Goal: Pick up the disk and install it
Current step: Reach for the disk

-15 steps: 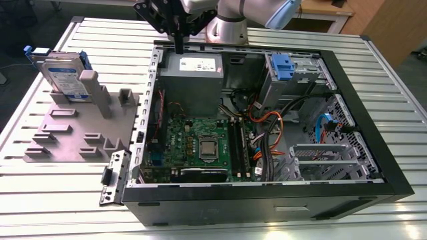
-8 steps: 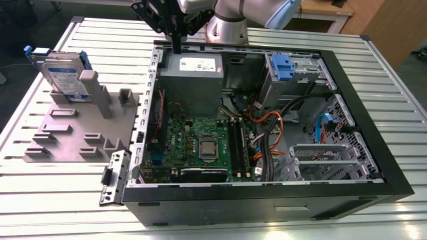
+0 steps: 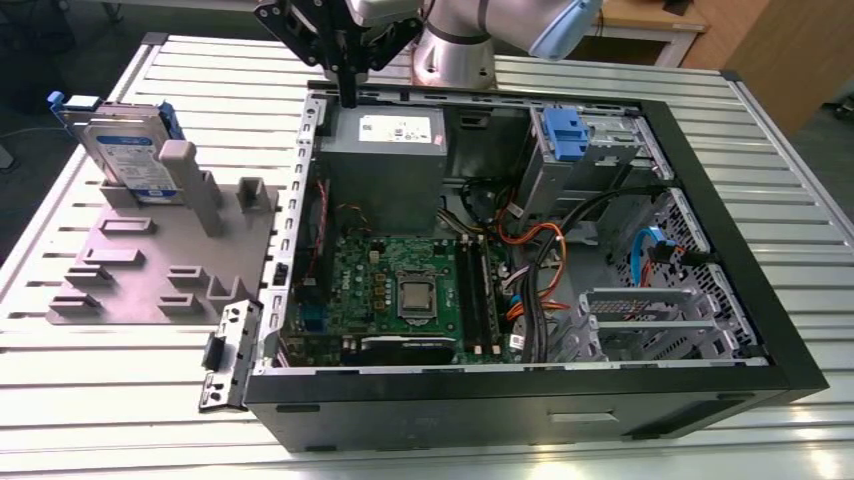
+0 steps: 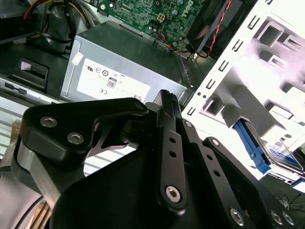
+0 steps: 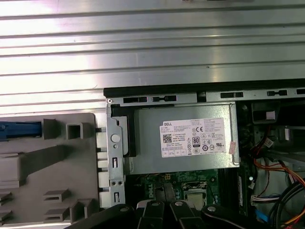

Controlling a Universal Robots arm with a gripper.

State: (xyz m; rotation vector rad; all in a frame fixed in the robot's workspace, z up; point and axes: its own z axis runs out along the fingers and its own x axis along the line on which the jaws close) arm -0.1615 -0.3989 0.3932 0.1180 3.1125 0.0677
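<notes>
The disk (image 3: pixel 127 150) is a silver drive with a blue-and-white label in a blue bracket. It stands on edge in a grey slotted holder (image 3: pixel 160 265) at the exterior view's left, beside the open computer case (image 3: pixel 534 395). A blue edge of the disk (image 5: pixel 19 129) shows in the first wrist view, and the disk (image 4: pixel 274 155) shows past the case wall in the second wrist view. My gripper (image 3: pixel 350 98) hangs over the case's far rim, above the power supply and well to the right of the disk. Its black fingers (image 4: pixel 164 102) are shut together on nothing.
The grey power supply (image 3: pixel 387 150) with a white label sits in the case's far corner. A blue-latched drive bay (image 3: pixel 567 135), the motherboard (image 3: pixel 400 290), orange and black cables (image 3: pixel 547 250) and a metal cage (image 3: pixel 641 320) fill the case. The slatted metal table (image 3: pixel 761 140) surrounds it.
</notes>
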